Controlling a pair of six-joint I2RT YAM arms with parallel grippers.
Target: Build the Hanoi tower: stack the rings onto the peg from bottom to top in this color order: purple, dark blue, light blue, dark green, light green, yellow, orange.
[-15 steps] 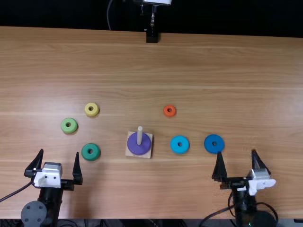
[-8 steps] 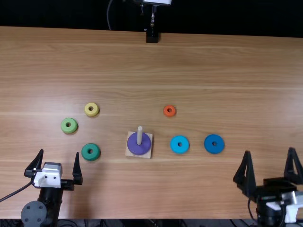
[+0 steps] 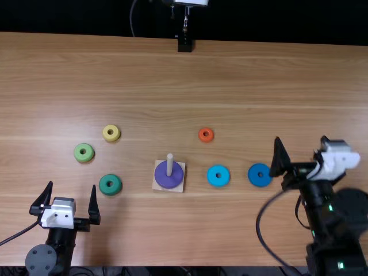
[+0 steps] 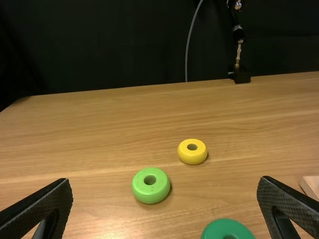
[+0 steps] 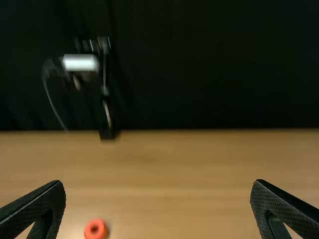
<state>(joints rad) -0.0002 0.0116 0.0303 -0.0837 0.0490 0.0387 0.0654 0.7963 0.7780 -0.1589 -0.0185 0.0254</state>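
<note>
In the top view, the purple ring lies around the wooden peg on its square base. The light blue ring and dark blue ring lie to its right, the orange ring farther back. Dark green, light green and yellow rings lie to the left. My left gripper is open, nearer the table's edge than these; in its wrist view the left gripper holds nothing. My right gripper, open, is raised beside the dark blue ring; its wrist view shows the right gripper empty.
A dark stand with a cable rises at the table's far edge. The right arm's own cable loops over the near right of the table, and its forearm covers the near right corner.
The right gripper first shifted right near the table's front edge, then came forward and back leftward beside the dark blue ring. The left arm and the rings have kept their places.
</note>
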